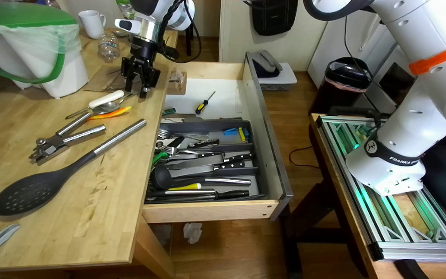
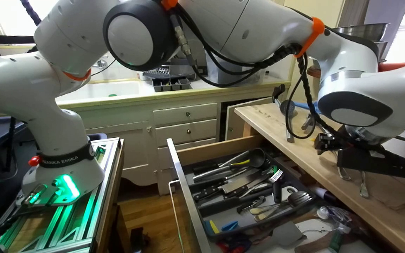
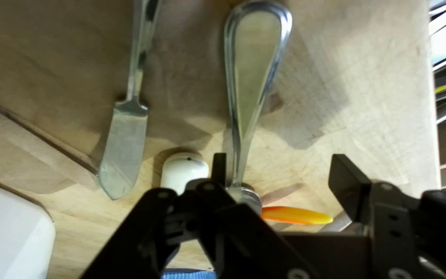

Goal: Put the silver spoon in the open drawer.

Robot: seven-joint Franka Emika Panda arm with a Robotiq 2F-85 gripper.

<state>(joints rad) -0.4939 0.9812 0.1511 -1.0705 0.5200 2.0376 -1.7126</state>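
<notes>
On the near part of the tabletop, seen in an exterior view, lies a big black spoon full of little holes. Just behind it is a metal tool with two handles. Next to the tabletop, the open drawer sticks out. Its near part has a dark tray packed with knives, forks and a black ladle. A bit farther back, the silver spoon lies on the tabletop. Its bowl is right by a white handle and an orange and yellow thing. Over the silver spoon hangs the claw. Its two fingers are spread wide, with a big gap. In the wrist view, the spoon's thin neck shows in that gap, close to one finger. Farther still are a clear bottle and, way back, a white mug.
</notes>
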